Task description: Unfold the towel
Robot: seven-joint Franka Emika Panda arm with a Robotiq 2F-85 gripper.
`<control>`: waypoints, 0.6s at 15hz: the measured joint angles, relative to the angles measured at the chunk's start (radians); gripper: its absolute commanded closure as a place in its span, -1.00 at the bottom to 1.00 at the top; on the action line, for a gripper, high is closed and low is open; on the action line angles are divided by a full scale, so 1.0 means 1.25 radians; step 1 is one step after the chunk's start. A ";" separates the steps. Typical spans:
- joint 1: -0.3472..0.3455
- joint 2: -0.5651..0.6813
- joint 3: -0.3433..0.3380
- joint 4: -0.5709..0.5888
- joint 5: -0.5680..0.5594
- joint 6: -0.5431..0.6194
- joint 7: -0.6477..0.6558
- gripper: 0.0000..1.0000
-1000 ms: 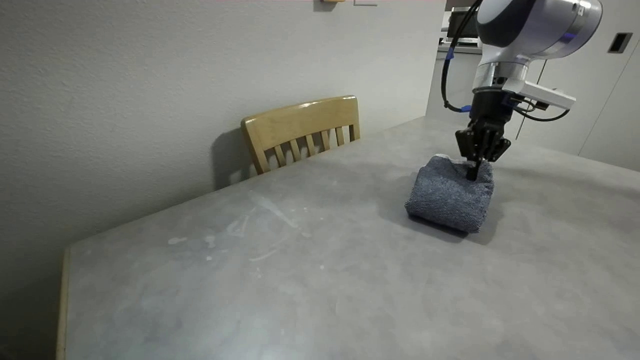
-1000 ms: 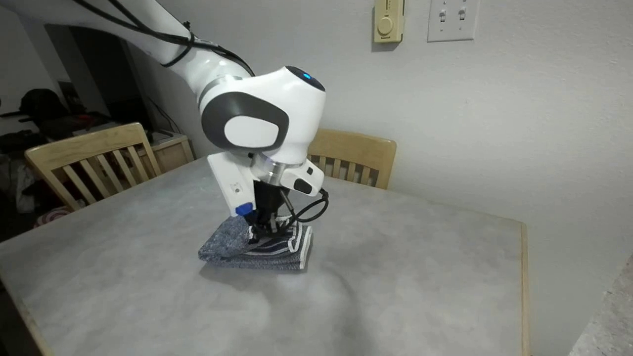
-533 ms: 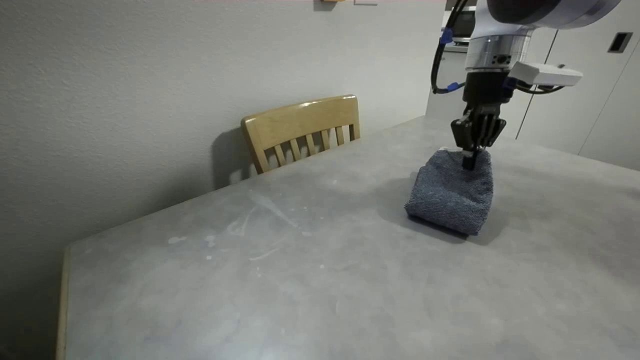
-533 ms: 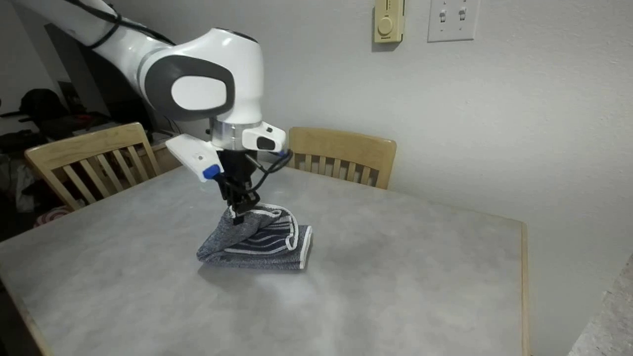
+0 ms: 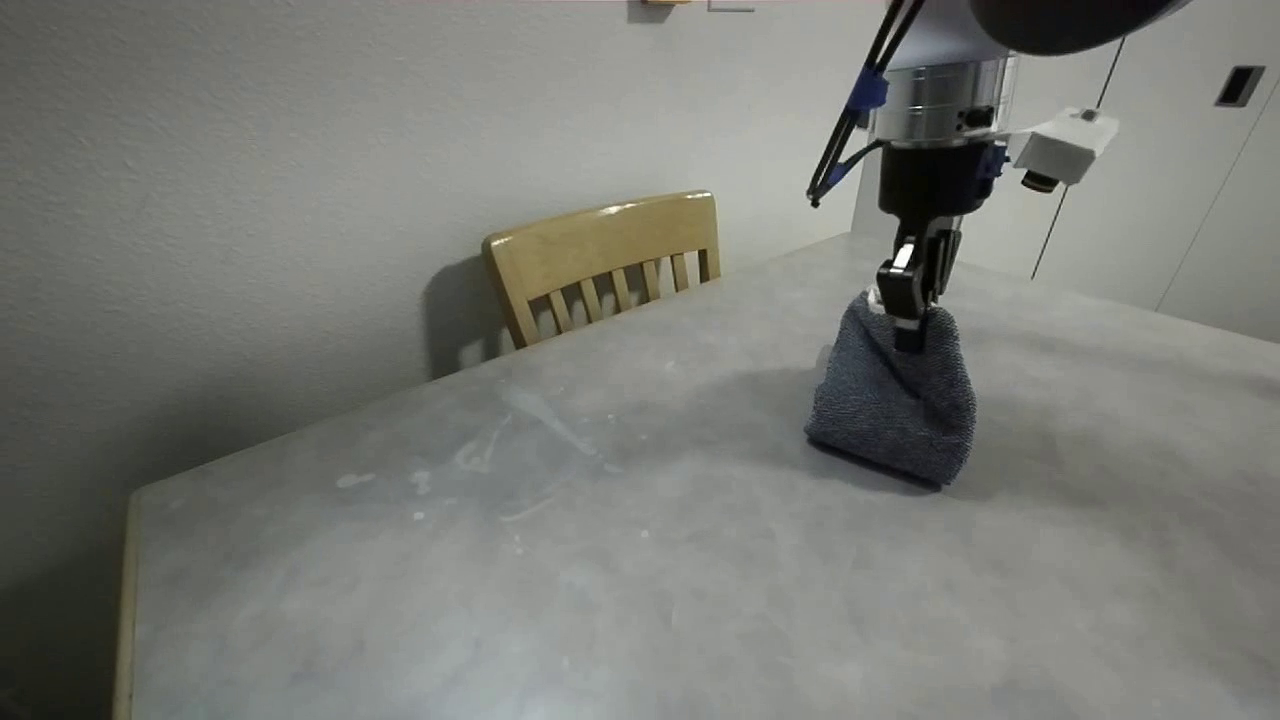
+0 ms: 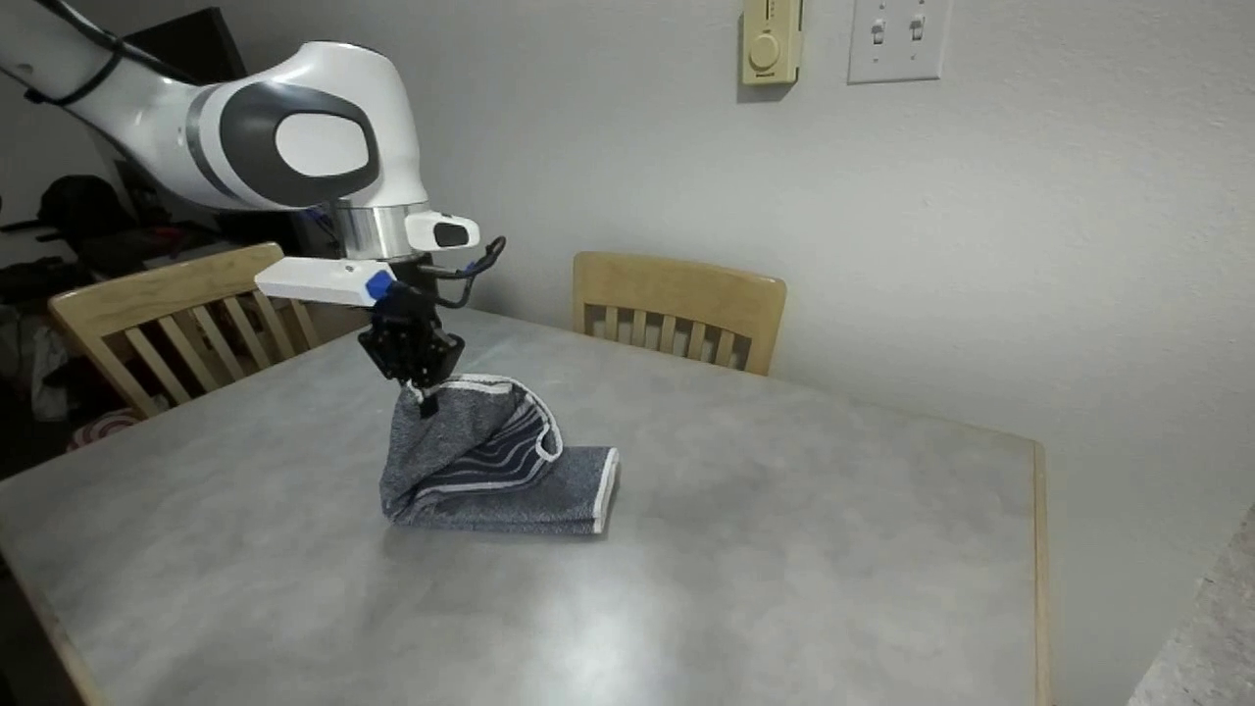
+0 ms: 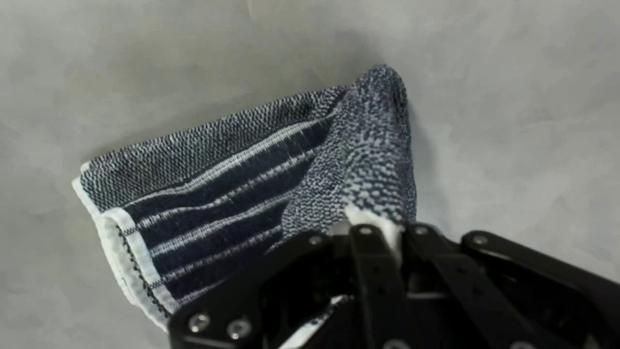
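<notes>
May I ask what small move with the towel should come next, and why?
Probably carry the towel's lifted flap outward past the fold, since the pincer grips the flap's white-trimmed edge while the lower layer lies on the table.

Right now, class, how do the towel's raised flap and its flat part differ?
The raised flap slants up, pinched in the gripper; the flat part lies on the table. The raised flap shows dark stripes; the flat part, where visible, looks plain. Both have blue-grey cloth and white trim.
</notes>
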 measured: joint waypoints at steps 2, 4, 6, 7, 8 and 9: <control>0.016 0.000 0.011 0.000 -0.037 0.000 -0.012 0.96; 0.027 0.000 0.026 0.001 -0.059 -0.001 -0.041 0.96; 0.037 0.000 0.042 0.003 -0.080 -0.002 -0.068 0.96; 0.043 0.001 0.049 0.004 -0.085 -0.002 -0.081 0.96; 0.047 0.001 0.056 0.005 -0.086 -0.003 -0.093 0.96; 0.051 0.002 0.065 0.007 -0.086 -0.003 -0.103 0.96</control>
